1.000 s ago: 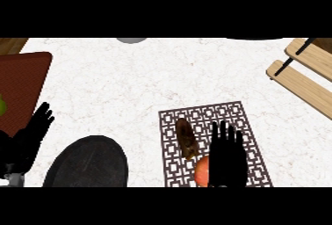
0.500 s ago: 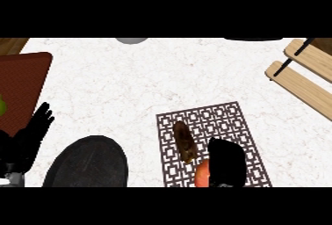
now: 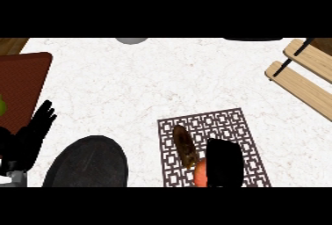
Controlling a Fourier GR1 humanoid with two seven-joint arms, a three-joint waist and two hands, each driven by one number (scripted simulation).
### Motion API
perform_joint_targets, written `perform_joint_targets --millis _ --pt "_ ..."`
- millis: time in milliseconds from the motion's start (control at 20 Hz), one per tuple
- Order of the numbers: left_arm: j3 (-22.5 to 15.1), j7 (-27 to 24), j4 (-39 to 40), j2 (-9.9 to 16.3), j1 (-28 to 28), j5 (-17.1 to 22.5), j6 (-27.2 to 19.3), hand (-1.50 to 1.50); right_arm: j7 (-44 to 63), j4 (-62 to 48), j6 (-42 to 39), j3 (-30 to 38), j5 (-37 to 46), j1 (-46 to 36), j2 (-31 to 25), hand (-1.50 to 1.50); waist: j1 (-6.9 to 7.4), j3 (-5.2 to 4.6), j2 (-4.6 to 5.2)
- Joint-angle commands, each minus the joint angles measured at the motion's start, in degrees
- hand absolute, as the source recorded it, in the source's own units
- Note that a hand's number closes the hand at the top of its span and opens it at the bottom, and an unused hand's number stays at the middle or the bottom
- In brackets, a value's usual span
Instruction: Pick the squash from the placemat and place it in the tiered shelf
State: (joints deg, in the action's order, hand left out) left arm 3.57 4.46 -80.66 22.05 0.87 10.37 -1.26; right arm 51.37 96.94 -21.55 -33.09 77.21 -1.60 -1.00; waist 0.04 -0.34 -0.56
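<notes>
A brown elongated thing is lying lengthwise on the left half of the brown lattice placemat (image 3: 224, 121). At its near end the squash, an orange rounded thing (image 3: 200, 173), shows, half hidden. My right hand (image 3: 224, 161) hovers low over the mat, right beside the squash and covering its right side; it shows as one compact black shape. My left hand (image 3: 31, 139) rests open at the lower left, fingers up. The wooden tiered shelf (image 3: 306, 72) stands at the upper right, far from both hands.
A black round plate (image 3: 88, 162) lies left of the mat. A dark red board (image 3: 23, 81) is at the left edge with a green thing (image 3: 2, 106) on it. A grey object (image 3: 131, 40) sits at the back edge.
My right hand looked long with its fingers spread over the mat one second ago; now it looks shorter and compact beside the squash. The brown thing and my left hand have not moved.
</notes>
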Motion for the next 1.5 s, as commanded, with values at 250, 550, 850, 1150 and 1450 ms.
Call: perform_joint_targets --millis 250,550,850,1150,1450 --pt "1.5 0.3 0.1 0.1 -0.1 -0.2 1.7 0.0 -3.0 6.8 0.8 14.2 -3.3 -6.4 -3.8 1.5 0.07 0.35 0.62" --pt "3.7 1.6 -0.3 2.4 0.4 1.5 3.9 0.0 -9.6 5.4 1.0 35.3 -15.6 -15.2 -11.7 1.5 0.2 0.37 0.62" --pt "1.5 1.6 -1.4 -1.8 -0.5 -2.0 0.2 0.0 -2.0 16.7 -5.5 38.9 -18.9 -18.2 -10.2 1.5 -0.31 0.33 0.38" --pt "1.7 0.6 -0.3 -2.1 1.2 -1.9 1.3 0.0 7.0 30.0 -9.4 45.9 -26.3 -25.3 -6.5 1.5 -0.65 0.29 0.18" --pt "2.3 -0.2 -1.2 -2.0 1.9 -2.8 2.0 0.0 12.2 36.4 -16.8 52.3 -31.2 -32.3 -12.1 1.5 -0.42 0.29 0.28"
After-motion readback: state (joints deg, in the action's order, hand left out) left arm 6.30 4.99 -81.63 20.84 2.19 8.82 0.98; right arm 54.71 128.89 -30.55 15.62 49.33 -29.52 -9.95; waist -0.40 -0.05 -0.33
